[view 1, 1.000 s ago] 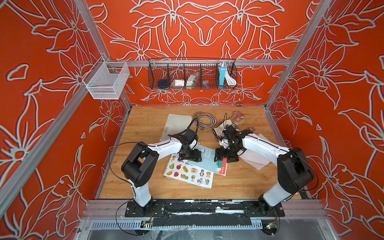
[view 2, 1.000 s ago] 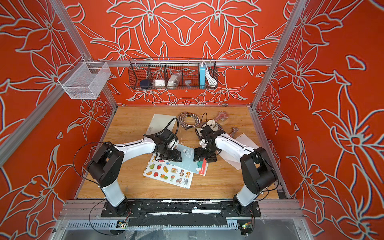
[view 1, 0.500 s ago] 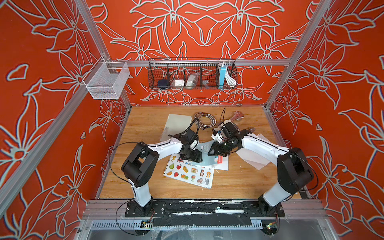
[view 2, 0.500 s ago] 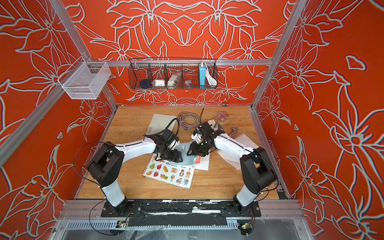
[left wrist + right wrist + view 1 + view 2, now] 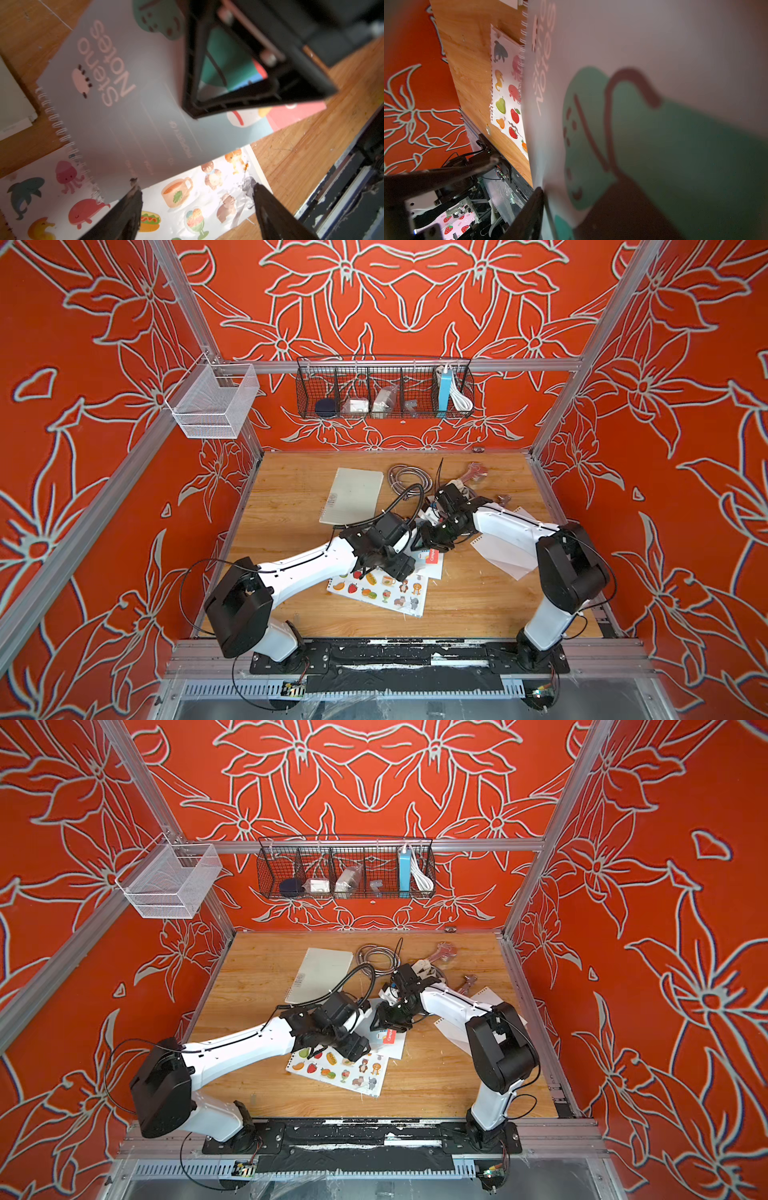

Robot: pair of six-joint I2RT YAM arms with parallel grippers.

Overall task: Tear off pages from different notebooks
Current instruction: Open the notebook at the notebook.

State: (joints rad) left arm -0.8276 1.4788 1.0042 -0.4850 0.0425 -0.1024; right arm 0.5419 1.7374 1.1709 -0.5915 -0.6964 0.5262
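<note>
Steno Notes cover (image 5: 643, 47) pinched within right tool (image 5: 579, 185)

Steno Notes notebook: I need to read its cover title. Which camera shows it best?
The left wrist view: the Steno Notes notebook fills the frame, with its title legible and its spiral visible. The right wrist view shows it close, skewed and blurred. In both top views the arms hide most of it.
</note>
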